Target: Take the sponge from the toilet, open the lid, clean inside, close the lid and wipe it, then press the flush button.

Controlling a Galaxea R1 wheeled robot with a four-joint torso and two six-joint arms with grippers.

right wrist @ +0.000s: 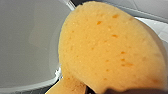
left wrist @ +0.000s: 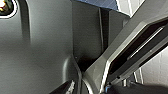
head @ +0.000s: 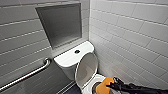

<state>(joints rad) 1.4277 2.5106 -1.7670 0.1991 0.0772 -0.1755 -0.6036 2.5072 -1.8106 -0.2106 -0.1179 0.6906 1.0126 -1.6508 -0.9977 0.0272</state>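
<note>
Held sponge [head: 104, 86] tilted; lid [head: 86, 70] upright

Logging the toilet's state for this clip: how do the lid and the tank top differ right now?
The lid stands raised, nearly upright; the tank top lies flat. The lid is oval and plain; the tank top is a rounded rectangle with the dark flush button in its middle. Both are glossy white.

soft even light, faint sheen on the wall tiles [head: 130, 22], wide-angle bend at head view edges, all kinda blocky, sponge [right wrist: 107, 47] blurry up close
</note>
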